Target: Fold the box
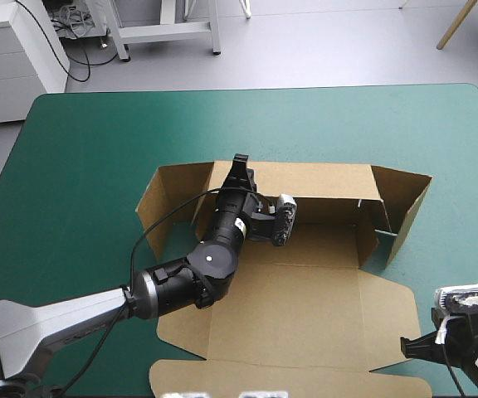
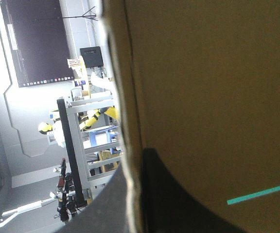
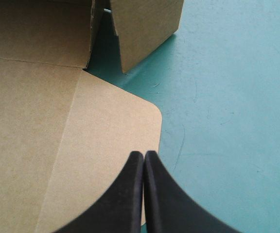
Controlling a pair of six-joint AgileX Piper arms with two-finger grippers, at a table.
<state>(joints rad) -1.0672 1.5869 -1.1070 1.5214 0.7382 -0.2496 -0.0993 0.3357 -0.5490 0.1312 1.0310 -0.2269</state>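
Brown box [image 1: 305, 290] lies mid-surface on the teal-green cover, mostly flat and open. Its big base panel and near lid panel lie flat, and the far wall [image 1: 330, 184] stands raised. The two end flaps stand angled out, one at the wall's left end [image 1: 152, 203] and one at its right end [image 1: 407, 207]. Left arm comes in from the near-left across the board. The left pincer [image 1: 241, 168] is at the top edge of the far wall, near its left end. In the left wrist view the board's edge runs up between the black fingers [image 2: 188, 194], one each side, so it is pinching the wall. Right pincer [image 3: 144, 156] has its fingers pressed together into one point with nothing between them. It sits low at the near-right of the surface [image 1: 81, 149], over the rounded corner of the flat side flap [image 3: 125, 116]. Bare cover is just beside it. From the wrist view I cannot tell whether it is touching the flap or just above it.
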